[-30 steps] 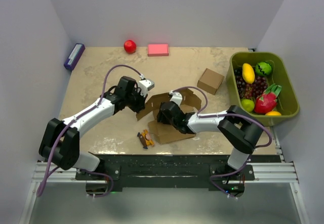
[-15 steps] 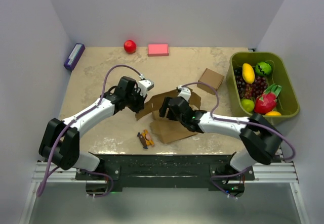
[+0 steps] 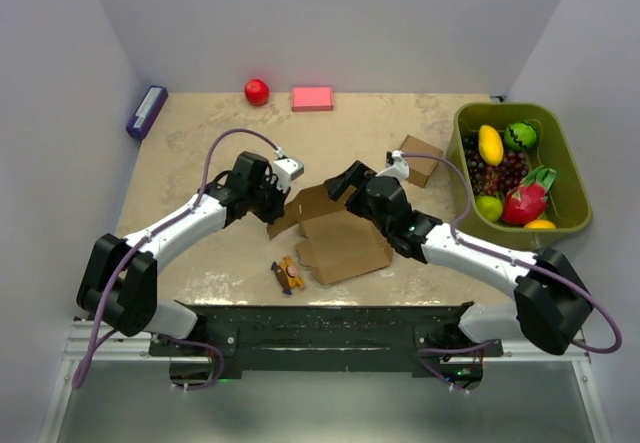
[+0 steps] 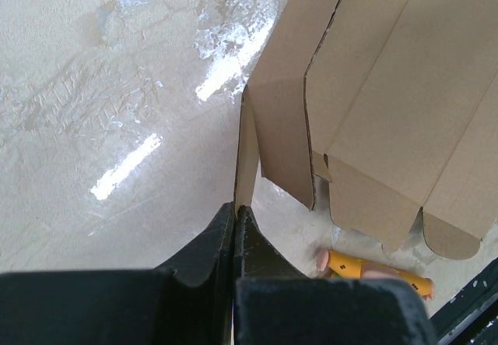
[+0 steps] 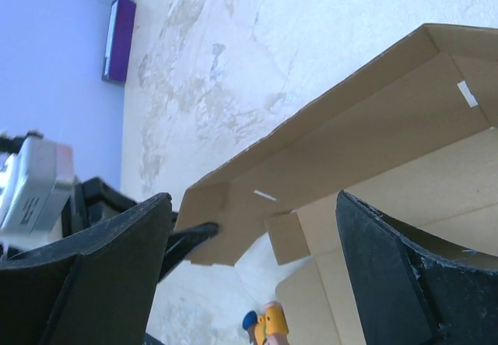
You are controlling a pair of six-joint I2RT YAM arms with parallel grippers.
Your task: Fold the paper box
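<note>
The paper box (image 3: 340,238) is a wide flat brown cardboard cut-out with flaps, lying mid-table. It fills the upper right of the left wrist view (image 4: 397,103) and crosses the right wrist view (image 5: 366,150). My left gripper (image 3: 278,206) is shut on the sheet's left flap (image 4: 247,158), which stands on edge between its fingers (image 4: 206,244). My right gripper (image 3: 345,180) is open and empty, held over the sheet's far edge without touching it; its dark fingers (image 5: 101,259) frame the sheet.
A small orange toy (image 3: 288,275) lies near the sheet's front left corner. A smaller squarish cardboard box (image 3: 420,157) sits at the right, next to a green bin (image 3: 560,153) of fruit. A red ball (image 3: 257,90), pink block (image 3: 312,98) and purple object (image 3: 146,111) lie at the back.
My right gripper has lifted off the sheet's middle and swung back and right to its far edge. The sheet now lies more exposed. The left arm has held still.
</note>
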